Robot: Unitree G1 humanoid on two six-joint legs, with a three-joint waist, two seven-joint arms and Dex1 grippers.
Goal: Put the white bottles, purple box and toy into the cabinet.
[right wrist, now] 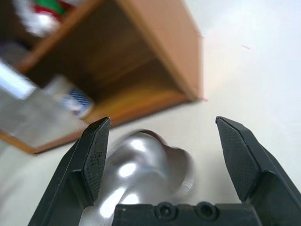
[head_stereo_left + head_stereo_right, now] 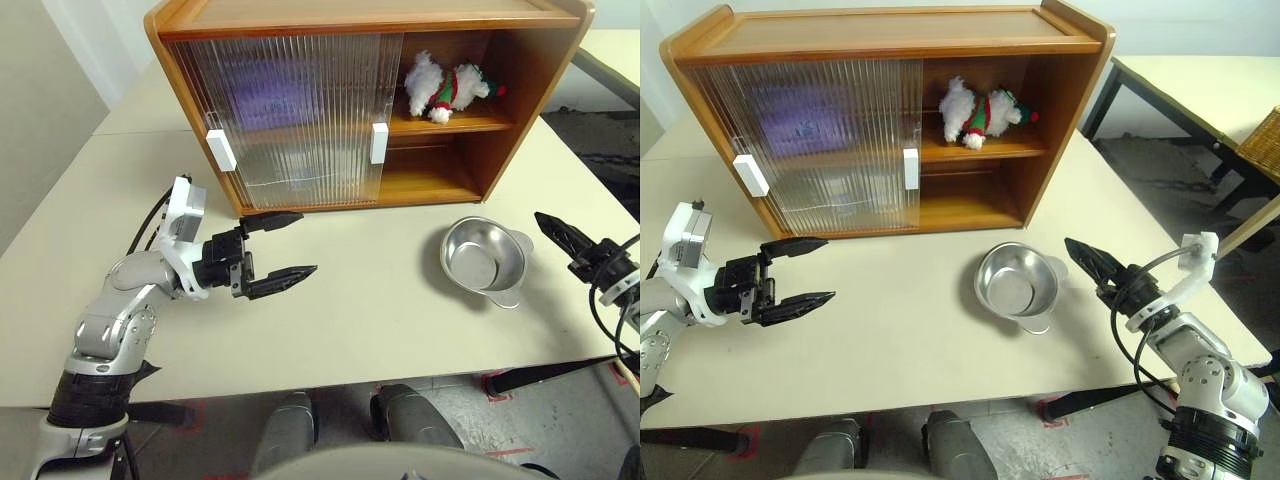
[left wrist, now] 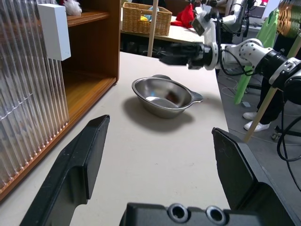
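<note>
On the cabinet's [image 2: 520,90] upper shelf, toy [image 2: 445,88] lies well beyond the spread, empty right gripper [image 2: 1092,263].

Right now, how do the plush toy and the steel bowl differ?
The fluffy white plush toy with red-and-green scarf lies on the wooden cabinet's upper shelf; the round shiny steel bowl sits on the table in front. The toy is soft and furry, the bowl hard and empty. Neither open claw touches either.
</note>
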